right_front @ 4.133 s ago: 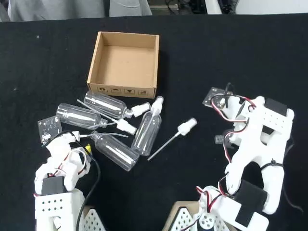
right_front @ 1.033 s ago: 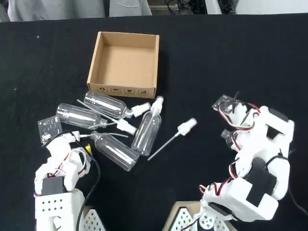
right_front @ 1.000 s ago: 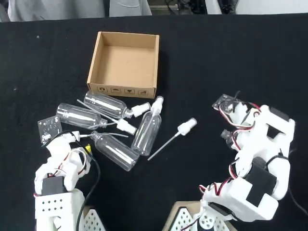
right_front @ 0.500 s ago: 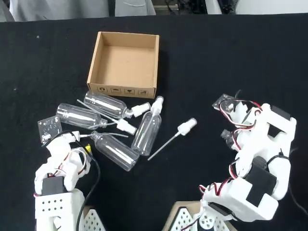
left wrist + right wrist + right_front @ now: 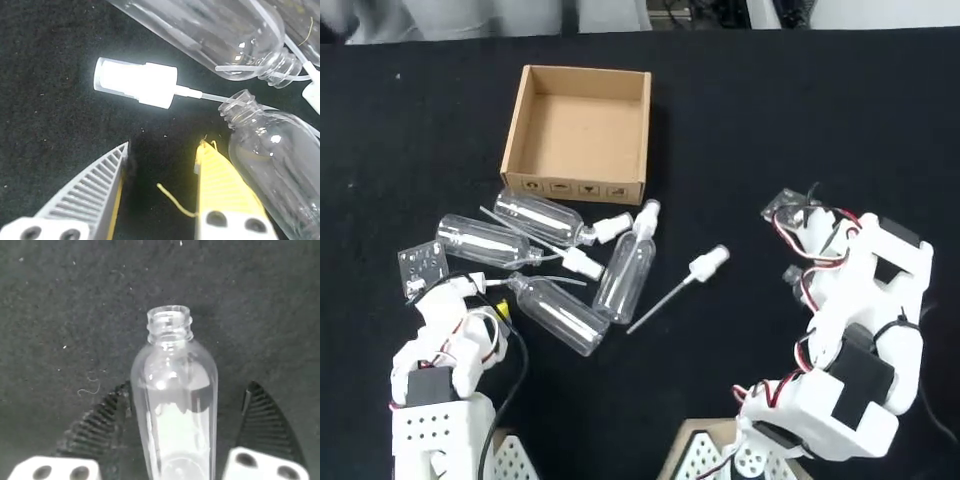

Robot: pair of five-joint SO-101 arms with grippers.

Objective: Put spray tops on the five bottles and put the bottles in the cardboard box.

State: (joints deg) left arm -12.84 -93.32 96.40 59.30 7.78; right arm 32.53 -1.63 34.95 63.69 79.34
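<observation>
Right wrist view: right end effector (image 5: 188,386) spread around bottle (image 5: 172,367); left wrist view: left end effector (image 5: 164,145) apart near spray top (image 5: 136,82).

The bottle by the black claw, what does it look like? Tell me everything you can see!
The bottle is see-through, plastic by its look, and seems empty. Its rounded shoulder narrows to a short neck with screw rings, and the mouth is open and bare. It lies on the black table, with its neck pointing away from the right claw. It sits between the claw's two open fingers. A gap shows at one finger, but I cannot tell if the other touches it.
</observation>
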